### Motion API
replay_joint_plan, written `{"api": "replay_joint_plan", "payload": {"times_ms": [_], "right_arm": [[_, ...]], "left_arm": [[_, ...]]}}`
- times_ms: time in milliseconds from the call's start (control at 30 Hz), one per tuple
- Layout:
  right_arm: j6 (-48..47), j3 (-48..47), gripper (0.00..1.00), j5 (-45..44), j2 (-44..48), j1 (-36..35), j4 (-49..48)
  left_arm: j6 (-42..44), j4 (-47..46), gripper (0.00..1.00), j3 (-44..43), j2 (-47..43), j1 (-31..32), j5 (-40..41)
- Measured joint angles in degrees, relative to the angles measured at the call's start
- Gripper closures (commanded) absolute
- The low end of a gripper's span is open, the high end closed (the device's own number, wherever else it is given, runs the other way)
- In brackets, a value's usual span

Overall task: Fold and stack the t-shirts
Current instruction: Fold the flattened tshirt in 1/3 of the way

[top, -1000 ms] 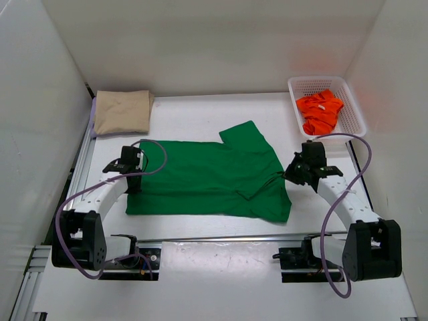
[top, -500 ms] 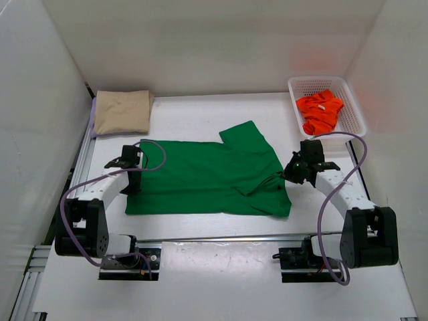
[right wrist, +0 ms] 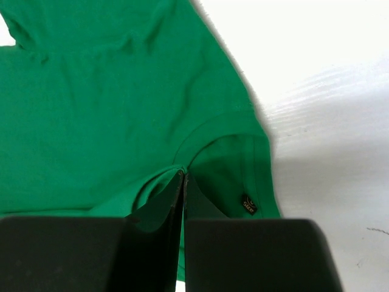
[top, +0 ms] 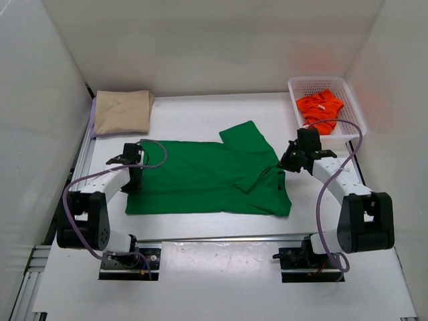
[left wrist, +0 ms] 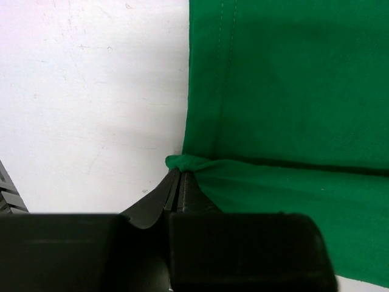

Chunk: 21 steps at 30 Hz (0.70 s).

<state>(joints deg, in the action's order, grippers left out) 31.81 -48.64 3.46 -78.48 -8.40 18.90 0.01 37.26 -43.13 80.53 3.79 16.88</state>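
Green shirt [top: 207, 177] lay mostly flat between both pincers | left pincer [left wrist: 181, 177] pinched its hem edge, right pincer [right wrist: 183, 176] pinched its collar | risk: thin pinches could slip under uneven pulling, bunching the fold | tan shirt [top: 122, 111] well beyond left pincer; orange shirt [top: 319, 110] in basket [top: 317, 79] just beyond right pincer; nothing seemed to block.

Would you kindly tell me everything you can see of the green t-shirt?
The green t-shirt is plain, soft-looking cloth, spread mostly flat on the white table, hem left, neck right, one sleeve pointing away. Its right part is rumpled. A small dark label sits inside the collar. The left hand pinches the stitched hem edge; the right hand pinches the neckline.
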Motion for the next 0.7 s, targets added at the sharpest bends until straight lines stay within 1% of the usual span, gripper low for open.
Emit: {"api": "replay_joint_plan", "payload": {"times_ms": [200,433,533,567,667,700], "right_arm": [[-0.72,-2.89,1.0,0.7,-2.51,-0.55,0.2],[-0.96,-5.25,1.0,1.31,-3.08,-0.74,0.13],[-1.16,-6.14,1.0,1.44,-4.37,-0.74,0.15],[-1.2,-6.4,0.96,1.42,-5.05,-0.74,0.17],[-1.4,-7.08,0.91,1.22,-7.1,-0.74,0.52],[-1.49,-7.32,0.8,1.2,-7.78,-0.74,0.7]], "left_arm": [[0.0,0.0,0.89,0.0,0.76,0.0,-0.2],[0.0,-0.02,0.89,0.0,0.81,0.0,-0.24],[0.0,-0.02,0.85,0.0,0.85,0.0,-0.24],[0.0,-0.02,0.81,0.0,0.92,0.0,-0.24],[0.0,-0.02,0.78,-0.02,1.16,0.0,-0.2],[0.02,0.04,0.77,-0.13,1.29,0.0,-0.15]]}}
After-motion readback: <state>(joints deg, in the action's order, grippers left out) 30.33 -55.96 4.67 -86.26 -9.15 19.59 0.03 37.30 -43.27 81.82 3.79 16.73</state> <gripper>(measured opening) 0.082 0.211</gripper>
